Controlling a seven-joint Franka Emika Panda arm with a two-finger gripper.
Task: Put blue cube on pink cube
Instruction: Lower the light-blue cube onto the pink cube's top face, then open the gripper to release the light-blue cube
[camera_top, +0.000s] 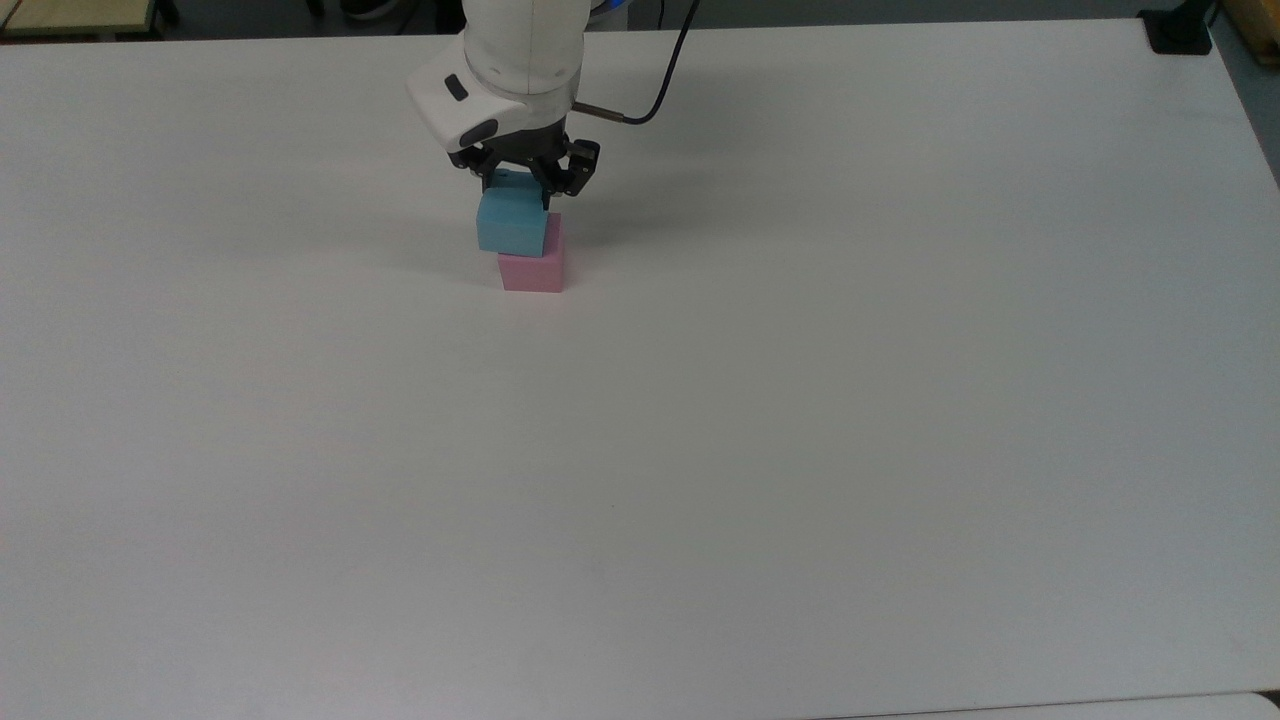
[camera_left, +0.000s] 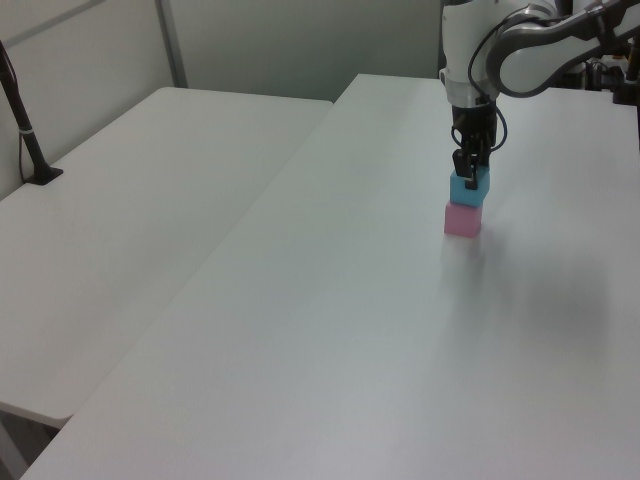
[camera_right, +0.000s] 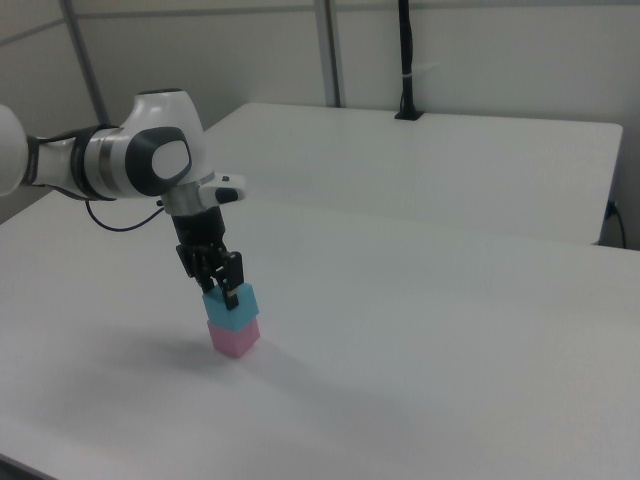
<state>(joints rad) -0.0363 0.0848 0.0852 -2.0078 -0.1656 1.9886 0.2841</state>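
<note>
- Blue cube (camera_top: 511, 222) sits atop the pink cube (camera_top: 534, 268), offset toward the top view's left.
- Pink cube rests on the white table (camera_top: 800, 400).
- Gripper (camera_top: 520, 187) fingers clamped on blue cube's upper sides.

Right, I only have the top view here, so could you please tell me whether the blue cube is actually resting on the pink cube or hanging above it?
Observer: In the right view the blue cube sits directly on the pink cube; I can see no gap between them.
Operator: Thank you. Are the two squarely lined up?
Observer: Nearly. In the left view the blue cube stands slightly past the pink cube's edge, toward the left view's right.
</note>
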